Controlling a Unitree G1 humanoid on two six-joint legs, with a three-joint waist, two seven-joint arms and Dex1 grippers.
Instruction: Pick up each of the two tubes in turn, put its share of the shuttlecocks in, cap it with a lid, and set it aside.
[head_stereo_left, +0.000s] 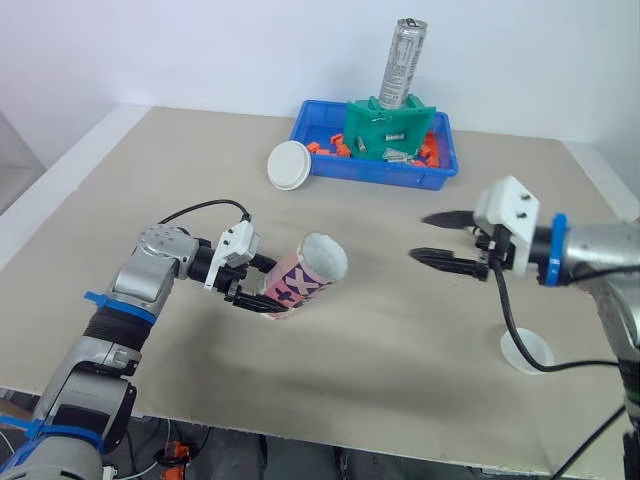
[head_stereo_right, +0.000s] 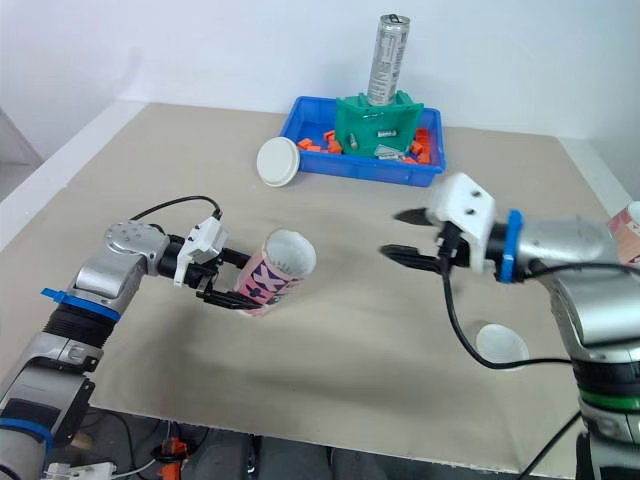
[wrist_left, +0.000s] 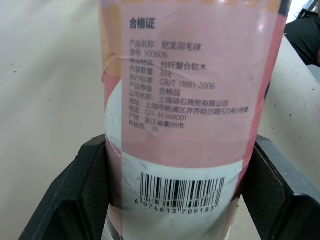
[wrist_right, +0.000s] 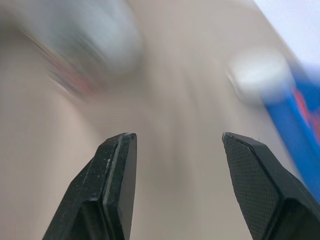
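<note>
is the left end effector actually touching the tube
Touching. The left wrist view shows the fingers of the left end effector pressed flush against both sides of the tube, no gap.

the tube (head_stereo_left: 305, 272) is left of centre. behind it stands a bin (head_stereo_left: 378, 172), with a lid (head_stereo_left: 290, 165) just at its left.

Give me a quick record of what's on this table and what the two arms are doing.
left tool: shut on the tube, tilted, open mouth raised
right tool: open, empty, above the table
lids: white lid beside the blue bin; second lid near the table's front right edge
blue bin: at the back, with a green stand and an upright silver can
</note>
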